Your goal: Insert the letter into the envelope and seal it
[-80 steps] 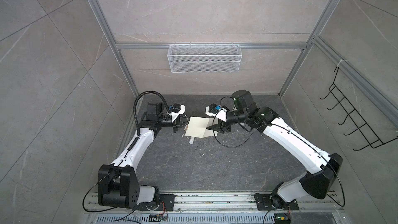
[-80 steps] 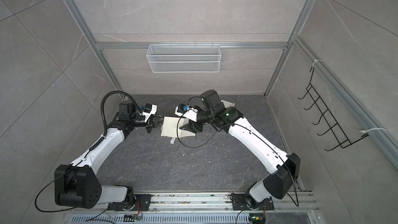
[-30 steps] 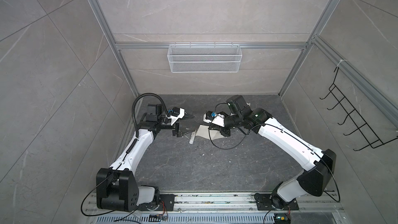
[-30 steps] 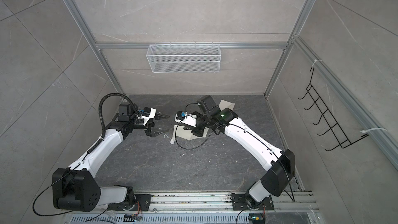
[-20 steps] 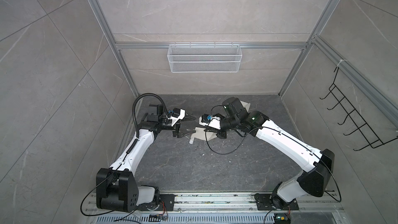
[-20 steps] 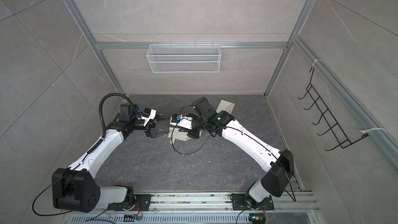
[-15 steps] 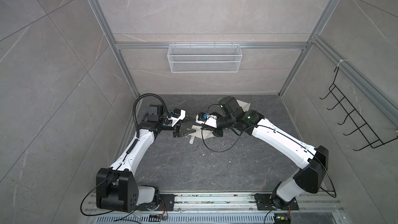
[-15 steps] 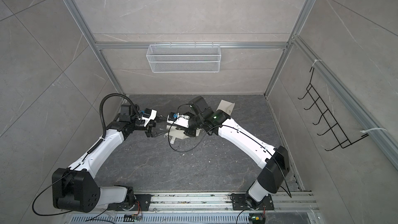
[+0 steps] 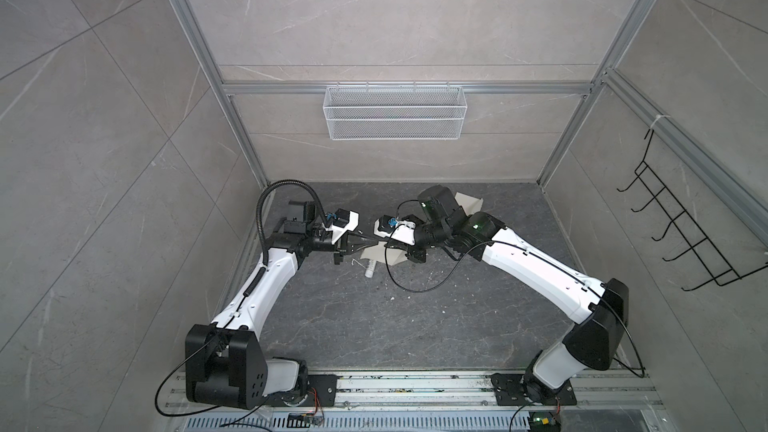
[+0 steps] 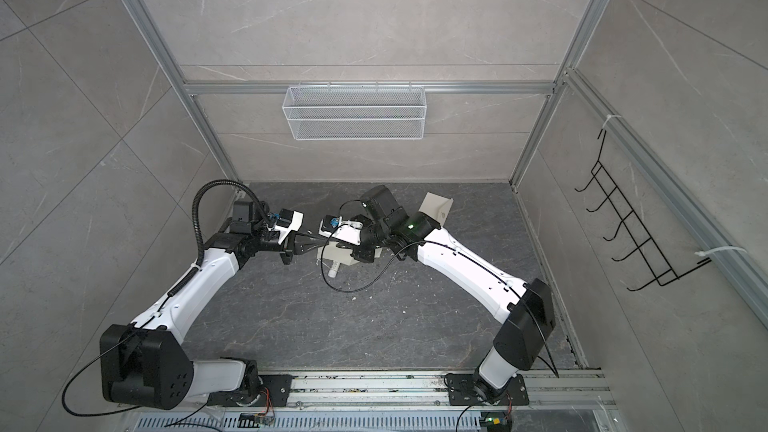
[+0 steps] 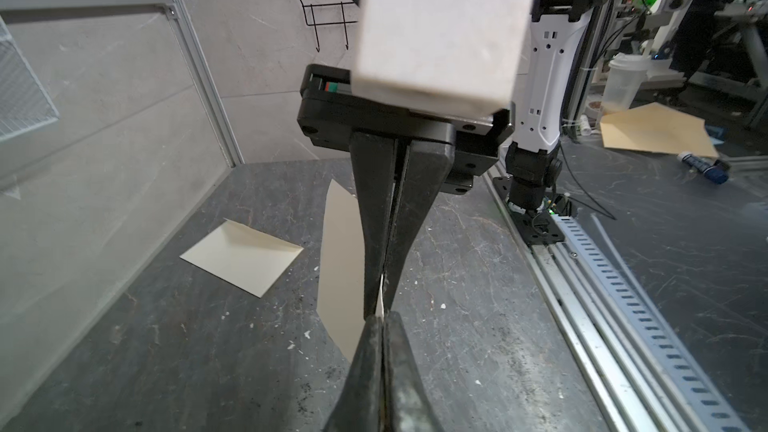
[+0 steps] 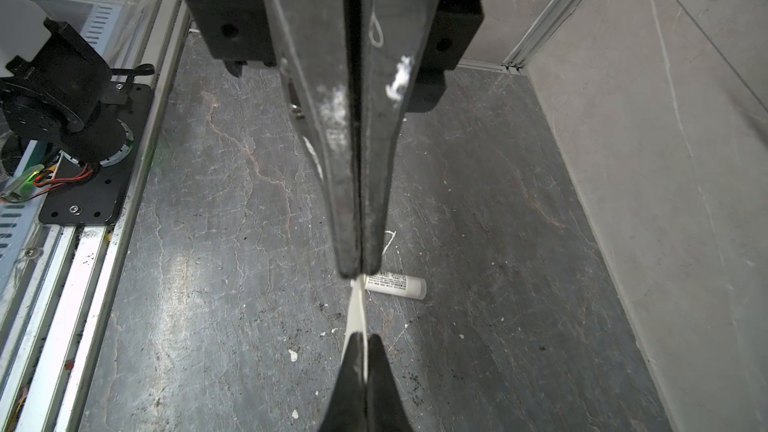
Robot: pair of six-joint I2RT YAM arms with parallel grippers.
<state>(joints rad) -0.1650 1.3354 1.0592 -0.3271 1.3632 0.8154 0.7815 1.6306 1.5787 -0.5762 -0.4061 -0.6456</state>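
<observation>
Left wrist view: pinching the letter (image 11: 338, 268) edge-on between left gripper (image 11: 380, 324) and right gripper (image 12: 360, 340), both shut on it tip to tip, above the tabletop (image 11: 166, 347). Not inserted, not sealed yet. Lying just beneath: glue stick (image 12: 397, 284). Farther back, well apart, lying flat: the envelope (image 11: 243, 257), flap seemingly folded down, likely needing opening first.

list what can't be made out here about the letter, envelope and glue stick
the letter: any print unseen; edge-on in the right wrist view, partly behind the right gripper in the left wrist view.
the envelope: emblem too small in a top view; the right arm covers one corner.
glue stick: label too small to read, one end behind the left gripper's tip in the right wrist view.
</observation>
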